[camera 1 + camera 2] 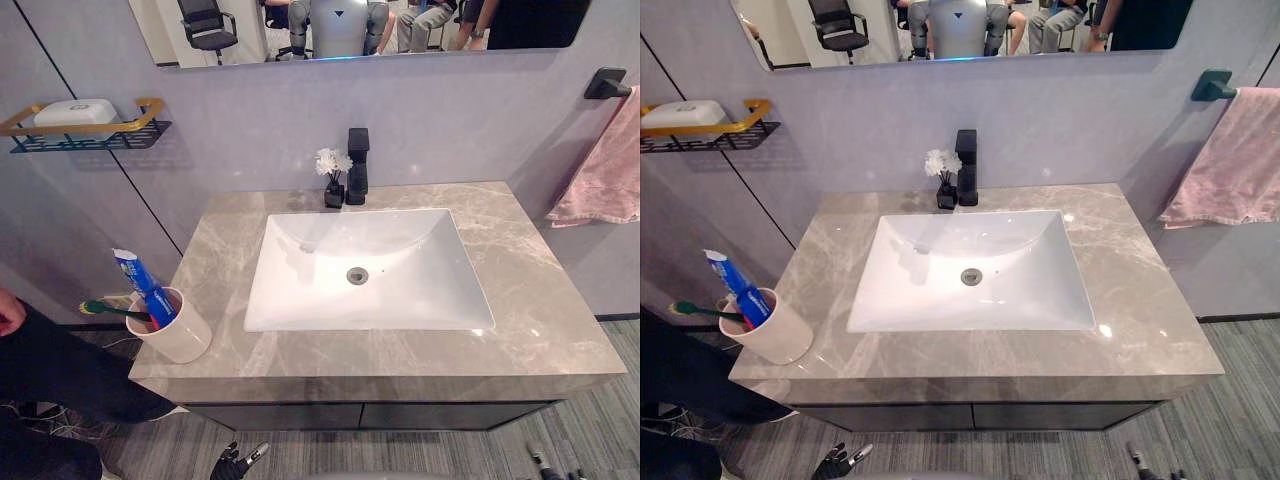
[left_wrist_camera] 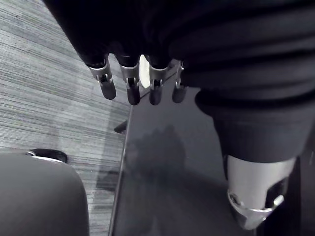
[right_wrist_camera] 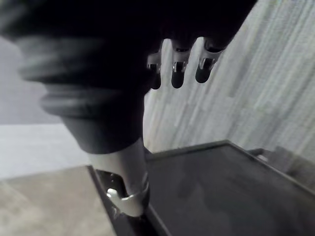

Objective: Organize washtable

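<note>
- 1 grey marble-patterned countertop (image 1: 560, 300) frames the white rectangular sink (image 1: 400, 285), which is sunk into its middle. A dark cabinet front (image 1: 370, 415) runs below the sink's near edge.
- Mirror (image 1: 350, 25) hangs on the wall directly behind and above the sink.
- Pink towel (image 1: 610, 170) hangs from a black wall bar (image 1: 605, 82), well to the right of the sink and off the countertop.
- Person's dark-trousered legs show low and well to the left of the sink, past the countertop's near-left corner.
- Wall shelf (image 1: 95, 135) with a gold rail hangs well to the left of the sink and higher up. It carries 1 white bar of soap (image 1: 75, 112).
- Robot's left hand (image 1: 232, 463) hangs low in front of the sink, below the cabinet front. Its fingers (image 2: 132, 88) are straight and relaxed, holding nothing.
- Robot's right hand (image 3: 178, 69) hangs low in front of the sink, toward its right side, fingers likewise loose and empty.
- Cream cup (image 1: 180, 335) stands left of the sink, apart from it, at the countertop's near-left corner.
- Blue-and-white toothpaste tube (image 1: 140, 285) stands tilted in the cup.
- Green toothbrush (image 1: 110, 310) leans out of the cup, away from the sink.
- Black faucet (image 1: 357, 165) stands at the middle of the sink's back rim.
- Small dark vase of white flowers (image 1: 333, 172) stands just left of the faucet, behind the sink.
- Round drain (image 1: 357, 275) sits in the middle of the sink.
</note>
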Tool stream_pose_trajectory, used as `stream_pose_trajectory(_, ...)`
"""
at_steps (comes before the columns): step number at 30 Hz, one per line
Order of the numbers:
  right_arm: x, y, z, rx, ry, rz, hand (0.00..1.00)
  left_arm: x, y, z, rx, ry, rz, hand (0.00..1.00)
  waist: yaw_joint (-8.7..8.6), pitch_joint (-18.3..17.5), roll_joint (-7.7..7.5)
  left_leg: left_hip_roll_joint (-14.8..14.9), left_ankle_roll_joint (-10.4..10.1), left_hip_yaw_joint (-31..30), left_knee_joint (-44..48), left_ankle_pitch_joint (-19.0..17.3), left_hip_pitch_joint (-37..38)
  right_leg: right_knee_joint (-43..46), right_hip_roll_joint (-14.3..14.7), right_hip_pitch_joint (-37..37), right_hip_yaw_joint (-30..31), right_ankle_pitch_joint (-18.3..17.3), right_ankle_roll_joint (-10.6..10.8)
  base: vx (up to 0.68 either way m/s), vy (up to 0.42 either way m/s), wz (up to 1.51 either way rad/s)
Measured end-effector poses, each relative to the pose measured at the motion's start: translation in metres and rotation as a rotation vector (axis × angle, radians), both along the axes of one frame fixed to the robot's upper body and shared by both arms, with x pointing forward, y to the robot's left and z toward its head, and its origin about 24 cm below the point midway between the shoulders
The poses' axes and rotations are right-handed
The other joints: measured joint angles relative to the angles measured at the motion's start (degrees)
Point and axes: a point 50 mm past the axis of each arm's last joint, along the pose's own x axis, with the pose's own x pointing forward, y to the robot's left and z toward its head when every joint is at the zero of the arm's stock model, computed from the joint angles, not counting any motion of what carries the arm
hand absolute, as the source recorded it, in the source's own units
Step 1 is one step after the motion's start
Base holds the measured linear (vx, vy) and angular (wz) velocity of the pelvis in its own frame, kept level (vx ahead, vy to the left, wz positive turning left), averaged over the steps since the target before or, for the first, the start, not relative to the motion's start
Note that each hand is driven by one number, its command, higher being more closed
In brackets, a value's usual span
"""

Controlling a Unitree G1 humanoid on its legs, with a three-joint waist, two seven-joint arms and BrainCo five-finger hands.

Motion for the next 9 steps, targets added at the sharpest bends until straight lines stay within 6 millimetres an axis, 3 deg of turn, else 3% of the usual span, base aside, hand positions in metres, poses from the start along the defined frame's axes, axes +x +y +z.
stream_pose_trajectory(9,-0.005,0.032,-0.022,0.121,0.122,0.219,0.00,-0.001,0.003,-0.002,0.009,0.016,-0.013,0.00,0.06,0.03,-0.72,-0.33,-0.36,-0.93,-1.40,0.31,1.33,-1.46,0.18,1.19,-0.40,0.41,0.37,0.00,0.002,0.01)
